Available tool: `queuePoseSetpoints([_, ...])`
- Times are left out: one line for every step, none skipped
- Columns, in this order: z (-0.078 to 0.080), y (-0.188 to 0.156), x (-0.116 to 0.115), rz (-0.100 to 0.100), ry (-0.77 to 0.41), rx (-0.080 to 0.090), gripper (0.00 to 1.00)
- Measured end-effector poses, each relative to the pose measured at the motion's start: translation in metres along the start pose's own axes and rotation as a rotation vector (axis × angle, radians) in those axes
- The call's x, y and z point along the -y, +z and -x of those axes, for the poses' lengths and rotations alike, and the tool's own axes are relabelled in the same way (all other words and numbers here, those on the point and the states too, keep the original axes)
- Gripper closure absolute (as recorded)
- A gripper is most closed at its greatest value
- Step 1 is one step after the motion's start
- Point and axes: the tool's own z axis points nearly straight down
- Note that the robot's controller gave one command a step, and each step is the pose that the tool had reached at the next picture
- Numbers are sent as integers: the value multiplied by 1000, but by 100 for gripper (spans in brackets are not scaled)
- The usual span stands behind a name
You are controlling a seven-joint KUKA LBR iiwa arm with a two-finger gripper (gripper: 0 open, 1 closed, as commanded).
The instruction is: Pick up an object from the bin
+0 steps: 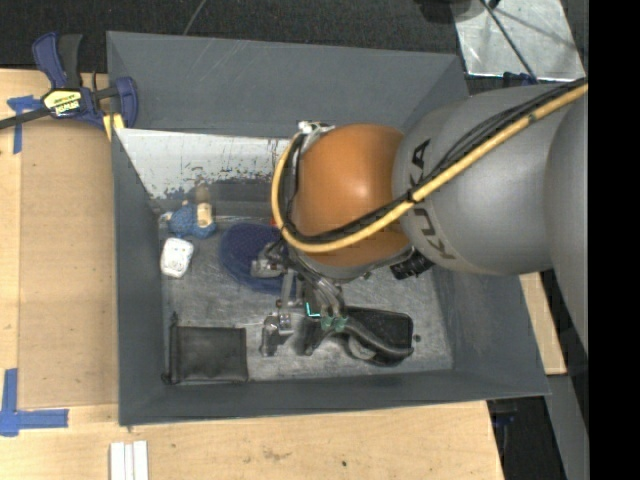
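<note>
Gripper (290,334) is seen low over the bin floor (440,313), at about 6 o'clock from the bin's middle, under the orange wrist cover (340,193). Whether it is apart or together cannot be told. A black curved object (380,333) is lying just beside the gripper at its 3 o'clock, whether touching cannot be told; it is the nearest thing. A black flat rectangular pad (208,353) is placed at the gripper's 9 o'clock, near the bin's front corner. A dark blue round thing (243,253) is seen at 11 o'clock, partly hidden by the arm. A white die-like cube (177,258) is at 10 o'clock, with a small blue item (190,220) beyond it by the back wall.
</note>
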Motion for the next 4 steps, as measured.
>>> queuePoseSetpoints([69, 60, 38, 0, -169, 11, 0])
queuePoseSetpoints([116, 88, 68, 17, -285, 7, 0])
queuePoseSetpoints([118, 85, 67, 17, -282, 18, 100])
queuePoseSetpoints([95, -77, 57, -2, -552, 17, 100])
